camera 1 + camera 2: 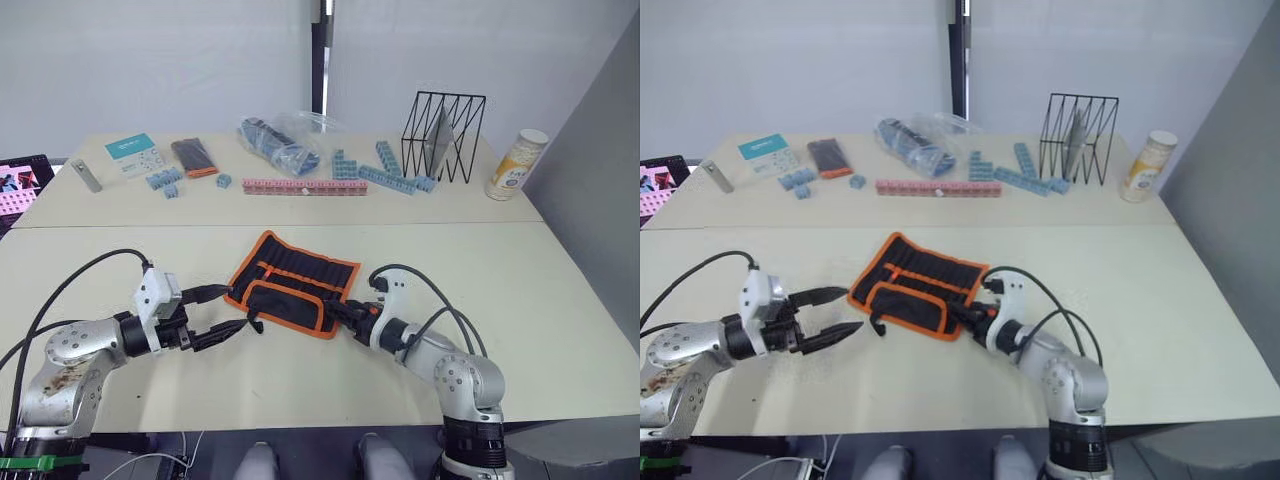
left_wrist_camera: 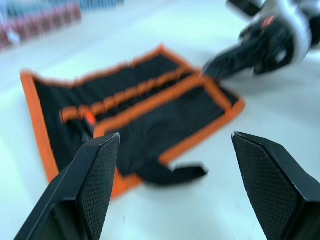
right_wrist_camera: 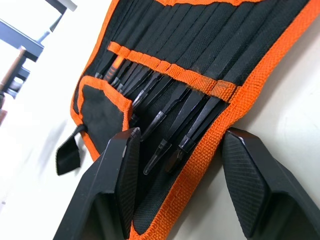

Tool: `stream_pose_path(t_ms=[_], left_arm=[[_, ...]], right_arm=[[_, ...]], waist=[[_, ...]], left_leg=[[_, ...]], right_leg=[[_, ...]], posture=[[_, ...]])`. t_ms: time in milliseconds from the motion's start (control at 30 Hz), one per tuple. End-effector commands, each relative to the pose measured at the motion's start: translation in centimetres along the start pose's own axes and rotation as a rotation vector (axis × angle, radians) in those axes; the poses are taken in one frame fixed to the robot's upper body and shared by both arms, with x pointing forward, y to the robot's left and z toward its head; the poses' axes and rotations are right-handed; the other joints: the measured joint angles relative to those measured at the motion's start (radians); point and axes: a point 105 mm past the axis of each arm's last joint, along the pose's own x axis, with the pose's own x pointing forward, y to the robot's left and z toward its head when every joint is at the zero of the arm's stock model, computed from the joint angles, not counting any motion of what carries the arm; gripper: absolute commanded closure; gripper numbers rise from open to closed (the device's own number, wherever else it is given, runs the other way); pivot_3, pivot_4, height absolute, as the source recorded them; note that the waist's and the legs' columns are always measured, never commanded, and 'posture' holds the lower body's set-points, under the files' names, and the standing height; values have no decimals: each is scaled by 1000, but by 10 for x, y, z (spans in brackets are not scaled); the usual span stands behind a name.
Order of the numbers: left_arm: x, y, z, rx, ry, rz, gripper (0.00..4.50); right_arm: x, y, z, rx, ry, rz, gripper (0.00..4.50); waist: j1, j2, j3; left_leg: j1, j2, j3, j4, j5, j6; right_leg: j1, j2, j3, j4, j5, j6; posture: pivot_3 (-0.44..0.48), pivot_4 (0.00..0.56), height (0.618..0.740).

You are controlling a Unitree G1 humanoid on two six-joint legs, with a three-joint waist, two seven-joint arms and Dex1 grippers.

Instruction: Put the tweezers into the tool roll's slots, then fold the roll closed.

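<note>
at the tool roll [image 1: 292,283], end effectors: left wide open, empty, right [image 3: 175,165] partly closed at its edge

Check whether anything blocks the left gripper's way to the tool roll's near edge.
Nothing visible does. The left gripper, open, sits just off the tool roll with bare table between; the roll's strap lies loose ahead of it.
</note>
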Motion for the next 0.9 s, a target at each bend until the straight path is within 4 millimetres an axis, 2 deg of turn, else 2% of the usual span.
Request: stream_pose_path(t_ms=[33, 233, 467, 667, 767, 900], left_arm=[[-24, -6, 24, 89, -8, -67, 660], [-44, -13, 33, 61, 28, -142, 660], [-49, -14, 24, 58, 64, -142, 660], [-40, -22, 16, 61, 61, -156, 660], [-35, -24, 14, 61, 54, -162, 660], [-29, -24, 10, 63, 48, -168, 660]], right_arm=[[-5, -10, -6, 31, 34, -25, 2484], [-8, -19, -5, 31, 48, -40, 4457], [-10, -30, 9, 17, 27, -73, 4457], [-33, -49, 28, -20, 50, -111, 4457], [-47, -58, 41, -74, 89, -125, 4457], [-52, -66, 61, -131, 124, -138, 4457]], waist=[[-1, 0, 0], [4, -1, 0], [10, -1, -1], [30, -1, -1], [34, 0, 0], [27, 1, 0]], left_leg=[[0, 0, 0, 0, 0, 0], [0, 0, 1, -1, 0, 0], [0, 0, 1, 1, 2, 1], [-2, -1, 2, 1, 3, 1], [-4, -1, 2, 0, 3, 1], [-8, -2, 3, -1, 3, 1]], right_leg=[[0, 0, 0, 0, 0, 0], [1, 0, 0, -2, -1, -1], [1, 0, 0, -2, -4, -8], [1, 0, 3, -3, -3, -7], [0, 0, 3, -7, 0, -1], [-2, -1, 3, -9, 2, 1]], posture=[[0, 150, 702], [0, 150, 702], [0, 150, 702], [0, 150, 702], [0, 150, 702], [0, 150, 702]])
